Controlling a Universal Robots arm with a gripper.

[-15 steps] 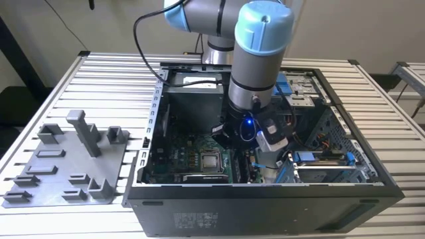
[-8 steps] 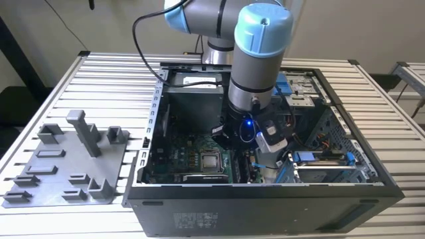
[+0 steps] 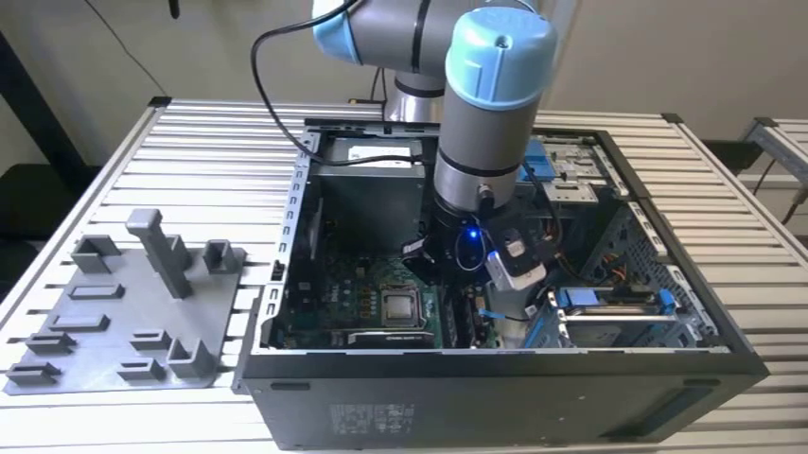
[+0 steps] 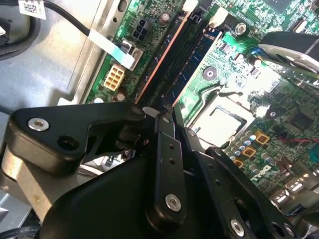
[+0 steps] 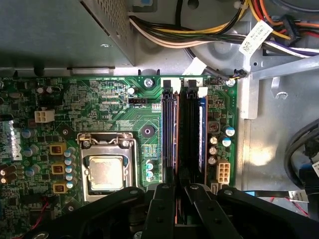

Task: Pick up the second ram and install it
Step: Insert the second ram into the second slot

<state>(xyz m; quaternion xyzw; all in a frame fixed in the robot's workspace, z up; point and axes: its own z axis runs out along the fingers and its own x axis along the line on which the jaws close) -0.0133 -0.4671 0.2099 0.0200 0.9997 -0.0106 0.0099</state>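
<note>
The robot arm [image 3: 486, 123] reached down into an open computer case [image 3: 505, 378] that lay on its side on a slatted metal table [image 3: 202, 142], its gripper [image 5: 179, 191] lowered over the memory slots of the green motherboard [image 5: 109, 109]. In both wrist views the black fingers [image 5: 162, 209] stood close together directly above the slots, the jaws drawn nearly shut around the edge of a thin dark stick. That stick, the second ram [image 5: 182, 134], sat upright in the slot bank just beside the square silver processor [image 5: 105, 172], running lengthwise away from the gripper toward the white latches at the far end of the slots. A neighbouring module with a bluish face [image 5: 202, 134] stood parallel to it in the next slot on the side away from the processor. In the second wrist view the same dark stick [image 4: 172, 64] ran off from the fingertips on the processor's side of the copper-edged module. Bundled coloured cables [image 5: 199, 30] crossed the case floor beyond the board. In the exterior view, a flat grey plastic tray [image 3: 114, 331] with upright posts lay on the table well apart from the case, toward the exterior view's left.
</note>
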